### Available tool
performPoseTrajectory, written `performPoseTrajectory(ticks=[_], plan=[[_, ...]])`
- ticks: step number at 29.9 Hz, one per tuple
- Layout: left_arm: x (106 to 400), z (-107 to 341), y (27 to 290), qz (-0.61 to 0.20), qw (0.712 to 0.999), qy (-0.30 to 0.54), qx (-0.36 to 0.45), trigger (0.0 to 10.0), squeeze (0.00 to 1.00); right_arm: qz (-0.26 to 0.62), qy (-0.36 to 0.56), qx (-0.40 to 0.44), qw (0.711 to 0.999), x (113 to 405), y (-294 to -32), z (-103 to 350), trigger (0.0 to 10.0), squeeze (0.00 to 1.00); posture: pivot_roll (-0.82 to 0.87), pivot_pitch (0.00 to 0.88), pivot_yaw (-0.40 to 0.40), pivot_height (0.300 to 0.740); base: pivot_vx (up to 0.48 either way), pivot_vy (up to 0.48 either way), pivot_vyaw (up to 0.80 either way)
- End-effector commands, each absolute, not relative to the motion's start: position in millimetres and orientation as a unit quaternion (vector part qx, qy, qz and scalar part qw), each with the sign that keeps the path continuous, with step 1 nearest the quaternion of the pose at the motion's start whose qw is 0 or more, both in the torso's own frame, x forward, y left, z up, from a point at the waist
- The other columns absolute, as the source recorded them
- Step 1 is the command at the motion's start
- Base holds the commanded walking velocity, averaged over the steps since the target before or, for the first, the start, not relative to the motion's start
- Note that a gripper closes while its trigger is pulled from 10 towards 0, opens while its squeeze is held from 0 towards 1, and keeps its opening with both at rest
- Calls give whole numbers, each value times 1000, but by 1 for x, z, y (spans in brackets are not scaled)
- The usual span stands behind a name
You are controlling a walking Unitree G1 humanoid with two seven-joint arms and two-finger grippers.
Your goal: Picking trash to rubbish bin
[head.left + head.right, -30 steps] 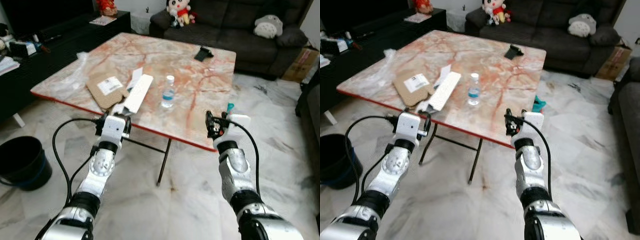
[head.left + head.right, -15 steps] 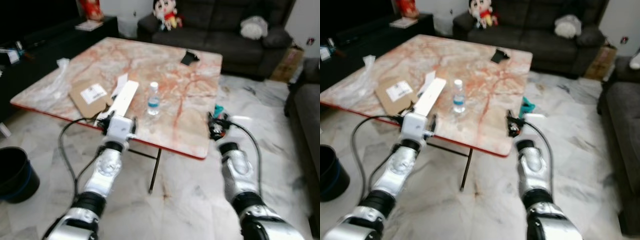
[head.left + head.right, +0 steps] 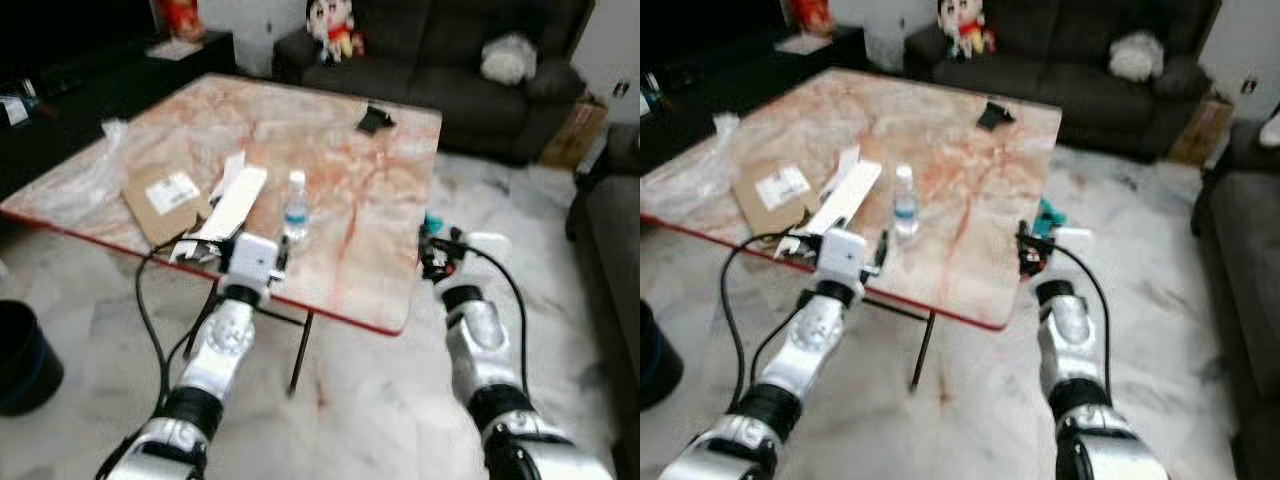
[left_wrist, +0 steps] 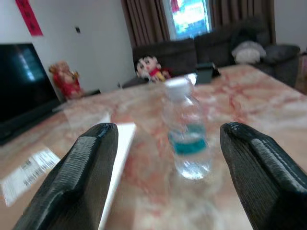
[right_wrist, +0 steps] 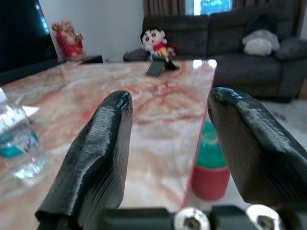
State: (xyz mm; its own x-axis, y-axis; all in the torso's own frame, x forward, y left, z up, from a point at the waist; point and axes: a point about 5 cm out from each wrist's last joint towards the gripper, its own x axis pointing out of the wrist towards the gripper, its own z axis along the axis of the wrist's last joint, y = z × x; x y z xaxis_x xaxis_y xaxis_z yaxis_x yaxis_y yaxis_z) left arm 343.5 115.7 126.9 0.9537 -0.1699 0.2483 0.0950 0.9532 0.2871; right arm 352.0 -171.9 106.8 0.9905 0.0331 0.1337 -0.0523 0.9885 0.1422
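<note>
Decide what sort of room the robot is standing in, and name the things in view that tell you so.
Most likely a home living room: a dark sofa with soft toys on it, a low marble-topped table before it, and a television on a dark cabinet at the side.

My left hand (image 3: 283,254) at surface (image 3: 385,200) near edge, just before water bottle (image 3: 295,207); my right hand (image 3: 432,258) beside surface's right edge.

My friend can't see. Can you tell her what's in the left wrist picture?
A small clear water bottle with a white cap and blue label stands upright on a pink marble table, between the left gripper's two open black fingers. Behind the table is a dark sofa with a doll.
</note>
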Motion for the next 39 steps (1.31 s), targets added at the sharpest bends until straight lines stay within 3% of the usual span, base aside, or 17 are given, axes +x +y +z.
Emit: performPoseTrajectory(ticks=[1, 39], plan=[[345, 131, 122, -63, 977, -139, 145, 10000, 0, 36, -74, 80, 993, 356, -161, 114, 10000, 0, 212, 0, -69, 740, 319, 0, 0], [347, 140, 121, -56, 977, -154, 139, 10000, 0, 42, -72, 79, 993, 355, -158, 112, 10000, 0, 217, 0, -78, 740, 319, 0, 0]])
